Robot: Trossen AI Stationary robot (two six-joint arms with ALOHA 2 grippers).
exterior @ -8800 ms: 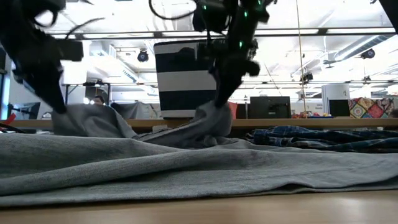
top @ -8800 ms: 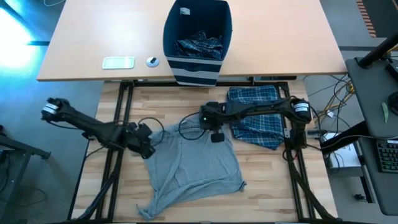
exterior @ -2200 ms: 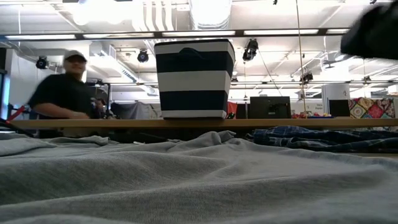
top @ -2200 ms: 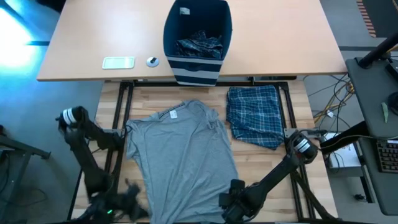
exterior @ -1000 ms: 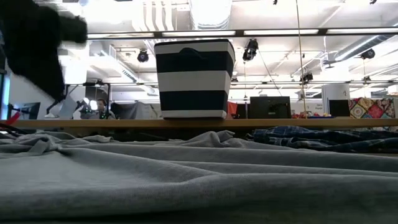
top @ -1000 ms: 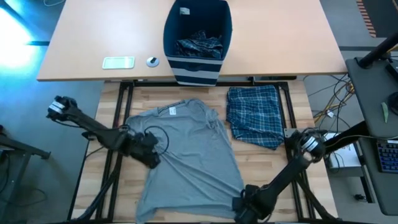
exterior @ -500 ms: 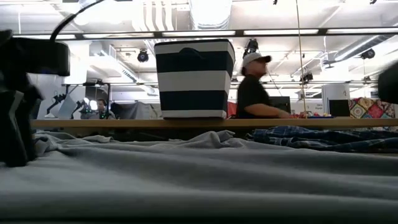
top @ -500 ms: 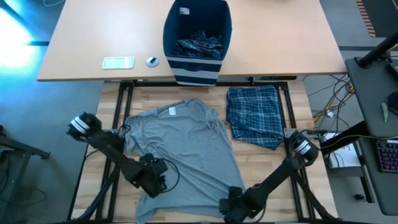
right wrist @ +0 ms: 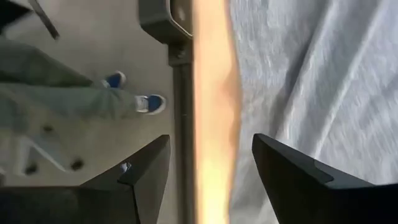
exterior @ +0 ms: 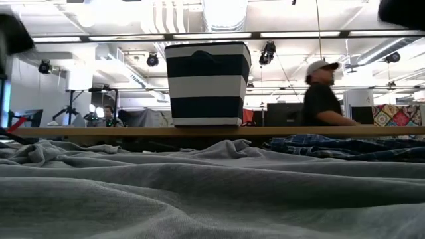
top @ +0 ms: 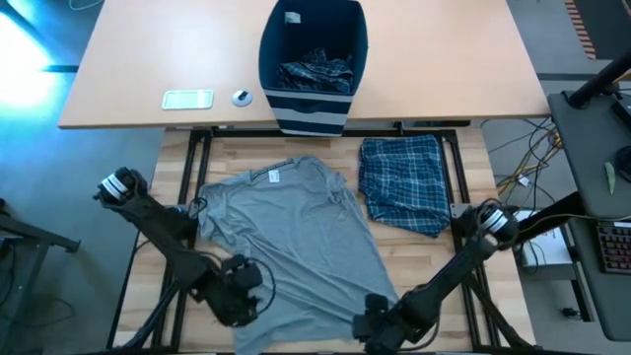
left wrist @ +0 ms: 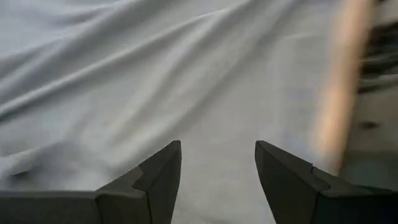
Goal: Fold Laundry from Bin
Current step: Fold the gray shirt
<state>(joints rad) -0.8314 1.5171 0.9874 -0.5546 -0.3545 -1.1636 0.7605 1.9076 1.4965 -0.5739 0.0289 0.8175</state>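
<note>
1. The grey T-shirt [top: 286, 247] lies flat at the middle of the desk [top: 414, 266].
2. The left pincer [top: 237, 296] has slid down to 7 o'clock, open and empty.
3. The right pincer [top: 380, 325], at 5 o'clock, is open too.
4. Both now sit at the bottom hem, so a fold looks next.

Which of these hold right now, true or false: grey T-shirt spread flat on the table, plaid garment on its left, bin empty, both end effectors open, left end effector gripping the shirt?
1. The grey T-shirt lies spread on the wooden table. True.
2. The plaid garment lies to the shirt's left. False: it lies on its right in the high view.
3. The bin is empty. False: plaid cloth is inside.
4. Both end effectors are open. True: left end effector, right end effector.
5. The left end effector grips the shirt. False: nothing sits between its fingers.
</note>
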